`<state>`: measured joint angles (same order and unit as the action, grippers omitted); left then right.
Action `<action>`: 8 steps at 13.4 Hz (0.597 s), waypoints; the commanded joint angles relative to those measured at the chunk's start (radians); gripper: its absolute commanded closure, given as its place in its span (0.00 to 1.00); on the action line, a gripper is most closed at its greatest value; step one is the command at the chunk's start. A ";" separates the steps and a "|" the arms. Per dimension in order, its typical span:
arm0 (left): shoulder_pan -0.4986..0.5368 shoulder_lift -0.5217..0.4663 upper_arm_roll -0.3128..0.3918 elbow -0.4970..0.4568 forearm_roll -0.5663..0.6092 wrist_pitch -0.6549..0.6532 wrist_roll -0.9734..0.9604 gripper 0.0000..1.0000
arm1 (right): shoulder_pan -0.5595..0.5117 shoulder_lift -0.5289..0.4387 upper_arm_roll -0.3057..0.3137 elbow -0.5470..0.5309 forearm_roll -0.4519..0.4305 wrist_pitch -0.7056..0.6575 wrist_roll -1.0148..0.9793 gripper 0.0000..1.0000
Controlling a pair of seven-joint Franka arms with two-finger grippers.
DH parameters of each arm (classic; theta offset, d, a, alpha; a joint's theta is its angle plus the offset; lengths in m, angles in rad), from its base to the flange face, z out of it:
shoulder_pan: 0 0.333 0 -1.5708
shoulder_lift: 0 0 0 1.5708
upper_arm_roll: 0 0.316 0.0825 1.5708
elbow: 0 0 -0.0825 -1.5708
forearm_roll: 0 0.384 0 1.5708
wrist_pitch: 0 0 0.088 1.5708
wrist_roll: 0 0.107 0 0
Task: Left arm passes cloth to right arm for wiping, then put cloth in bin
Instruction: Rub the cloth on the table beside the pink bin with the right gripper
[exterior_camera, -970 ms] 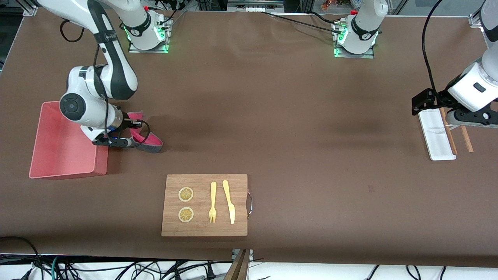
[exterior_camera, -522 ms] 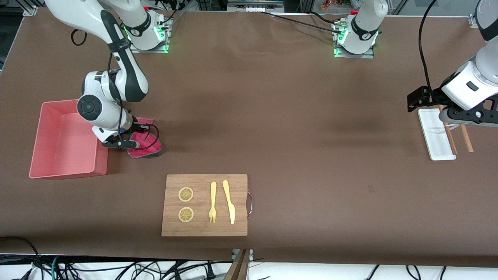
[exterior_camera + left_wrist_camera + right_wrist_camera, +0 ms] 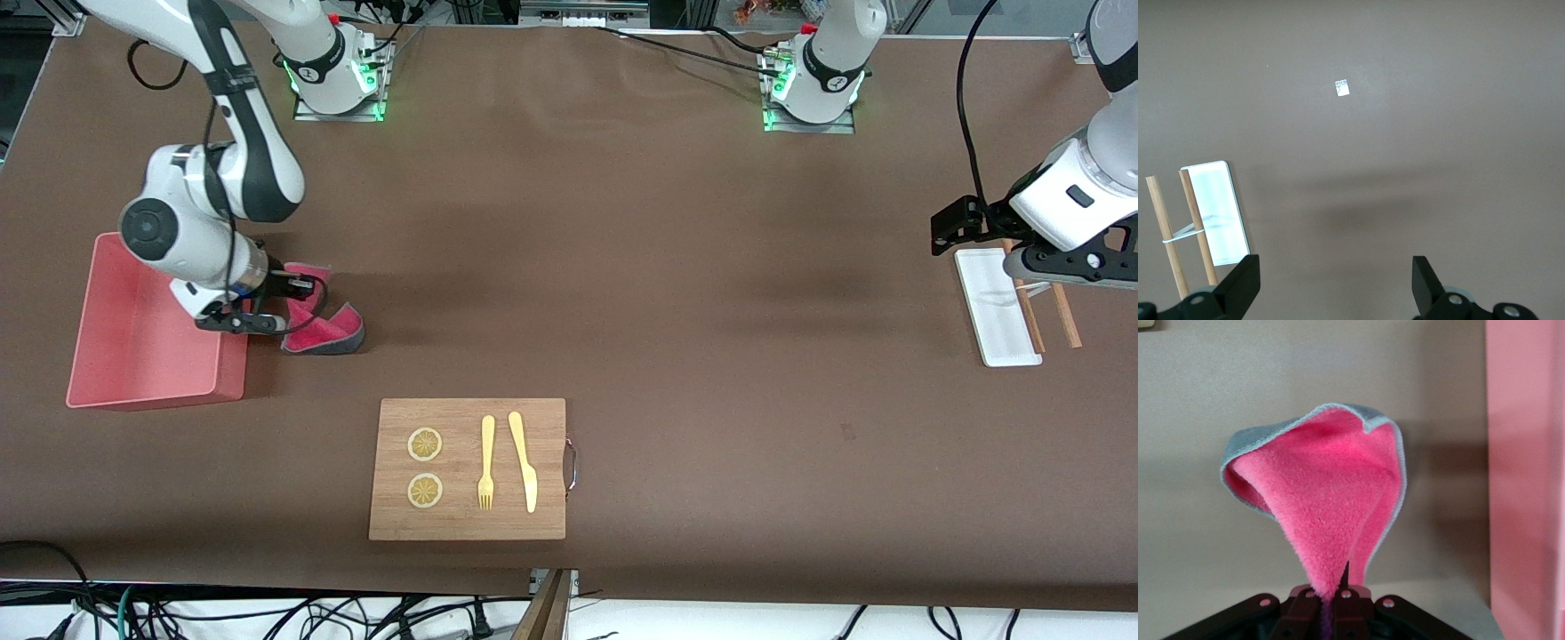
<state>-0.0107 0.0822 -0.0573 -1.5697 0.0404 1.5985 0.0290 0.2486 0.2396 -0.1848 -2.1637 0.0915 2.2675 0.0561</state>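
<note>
The cloth (image 3: 322, 327), red-pink inside with a dark grey edge, trails on the brown table beside the pink bin (image 3: 142, 356), on the side toward the left arm's end. My right gripper (image 3: 293, 307) is shut on one end of it, low over the table at the bin's wall. In the right wrist view the cloth (image 3: 1331, 513) fans out from the shut right gripper (image 3: 1335, 597), with the bin's wall (image 3: 1525, 487) beside it. My left gripper (image 3: 956, 233) is open and empty over the white tray's farther end; the left wrist view shows it open (image 3: 1336, 280).
A wooden cutting board (image 3: 468, 468) with two lemon slices, a fork and a knife lies nearer the front camera. A flat white tray (image 3: 996, 307) and wooden chopsticks (image 3: 1062, 316) lie under the left arm, and both show in the left wrist view (image 3: 1215, 213).
The right gripper swung away from the bin, then back toward it, dragging the cloth over the table. The left arm shifted slightly at first and is now still.
</note>
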 commanded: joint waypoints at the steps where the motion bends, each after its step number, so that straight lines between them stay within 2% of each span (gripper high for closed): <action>1: 0.000 -0.021 -0.004 -0.009 0.009 -0.011 -0.006 0.00 | -0.171 -0.025 0.175 -0.048 -0.019 0.029 -0.005 1.00; 2: 0.000 -0.021 -0.004 -0.009 0.009 -0.011 -0.006 0.00 | -0.189 -0.023 0.192 -0.054 -0.019 0.035 -0.002 1.00; 5: 0.000 -0.021 -0.003 -0.010 0.009 -0.012 -0.006 0.00 | -0.183 0.016 0.192 -0.050 -0.018 0.046 0.005 1.00; 8: 0.000 -0.021 -0.003 -0.010 0.009 -0.014 -0.006 0.00 | -0.109 0.069 0.194 -0.039 -0.015 0.085 0.105 1.00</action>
<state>-0.0107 0.0819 -0.0572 -1.5697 0.0404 1.5970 0.0289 0.0934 0.2788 -0.0003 -2.2043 0.0894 2.3166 0.0832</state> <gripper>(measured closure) 0.000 0.978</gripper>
